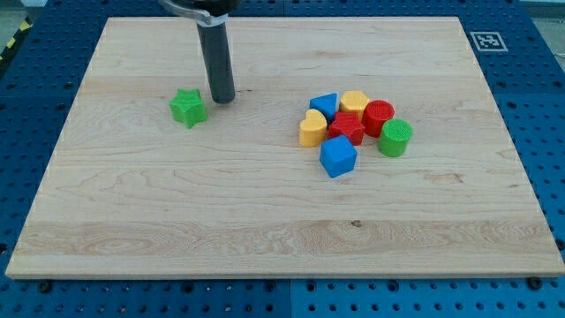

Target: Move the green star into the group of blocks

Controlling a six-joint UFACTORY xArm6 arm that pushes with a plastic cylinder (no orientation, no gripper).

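Observation:
The green star (pixel 188 107) lies on the wooden board (pixel 177 203) at the view's upper left. My tip (pixel 222 97) rests on the board just right of the star and slightly above it, a small gap apart. The group sits right of centre: a blue triangle (pixel 325 105), a yellow block (pixel 355 102), a red cylinder (pixel 379 117), a yellow heart (pixel 312 129), a red star (pixel 347 128), a green cylinder (pixel 395 138) and a blue cube (pixel 337 156). The star is well left of the group.
The board lies on a blue perforated table (pixel 538 79). A black-and-white marker tag (pixel 487 41) sits just off the board's upper right corner.

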